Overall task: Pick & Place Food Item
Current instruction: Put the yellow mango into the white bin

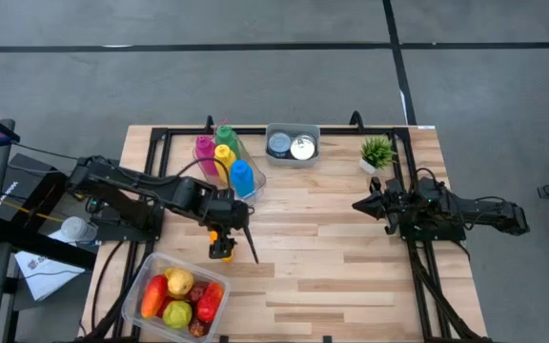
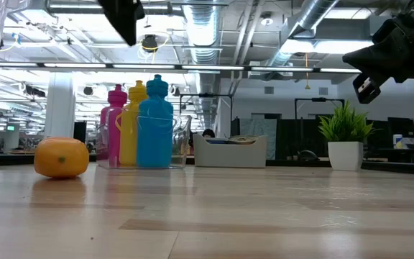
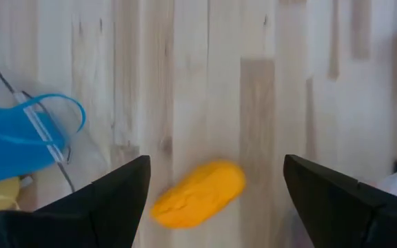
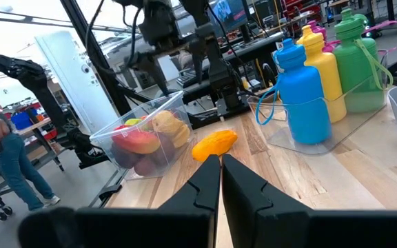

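Surface: pale wooden table (image 1: 351,276), open workshop behind.
Left gripper (image 1: 229,232): fingers wide apart, empty, poised over the orange food item (image 1: 221,250).
Right gripper (image 1: 365,204): closed, empty, waiting near the potted plant (image 1: 377,152).
Item position: on bare wood between the fruit bin (image 1: 151,270) and the bottle tray (image 1: 255,183).
Step advice: centre the item between the fingers, descend straight, close gently.
Item appearance: smooth, oblong, bright orange, likely to roll.

bottles (image 1: 225,159): 4 | cans (image 1: 291,146): 2 | plant (image 1: 376,152): 1 | loose orange fruit (image 1: 221,250): 1
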`<state>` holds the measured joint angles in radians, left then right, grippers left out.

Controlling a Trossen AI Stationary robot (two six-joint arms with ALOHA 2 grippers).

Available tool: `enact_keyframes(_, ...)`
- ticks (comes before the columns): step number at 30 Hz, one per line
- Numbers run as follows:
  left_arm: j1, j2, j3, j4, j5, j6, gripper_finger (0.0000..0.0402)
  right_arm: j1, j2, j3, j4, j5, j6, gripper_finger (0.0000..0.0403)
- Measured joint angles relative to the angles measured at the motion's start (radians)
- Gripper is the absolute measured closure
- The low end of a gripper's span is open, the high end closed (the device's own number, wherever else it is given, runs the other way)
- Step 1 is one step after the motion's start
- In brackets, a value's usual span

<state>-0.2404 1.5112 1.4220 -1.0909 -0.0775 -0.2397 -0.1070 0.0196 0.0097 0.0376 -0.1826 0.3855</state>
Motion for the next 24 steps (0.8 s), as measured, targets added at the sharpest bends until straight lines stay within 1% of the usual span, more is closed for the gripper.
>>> enact_keyframes(4, 0.016, 0.042, 0.000, -0.053, -0.003, 0.031, 0.0080, 0.000, 0.000, 0.000, 0.000, 0.000, 0.000, 0.0391)
enact_keyframes(9, 0.053, 0.082, -0.024, -0.040, 0.003, 0.027, 0.0088, 0.000, 0.000, 0.000, 0.000, 0.000, 0.000, 0.0391)
enact_keyframes(12, 0.057, 0.088, -0.081, -0.009, 0.053, 0.036, 0.0091, 0.000, 0.000, 0.000, 0.000, 0.000, 0.000, 0.0391)
enact_keyframes(15, 0.046, 0.087, -0.148, 0.009, 0.101, 0.097, 0.0092, 0.000, 0.000, 0.000, 0.000, 0.000, 0.000, 0.0391)
enact_keyframes(17, 0.035, 0.087, -0.193, 0.012, 0.110, 0.156, 0.0091, 0.000, 0.000, 0.000, 0.000, 0.000, 0.000, 0.0391)
enact_keyframes(21, 0.023, 0.087, -0.279, 0.074, 0.110, 0.259, 0.0092, 0.000, 0.000, 0.000, 0.000, 0.000, 0.000, 0.0391)
enact_keyframes(24, 0.024, 0.087, -0.323, 0.123, 0.110, 0.281, 0.0093, 0.000, 0.000, 0.000, 0.000, 0.000, 0.000, 0.0391)
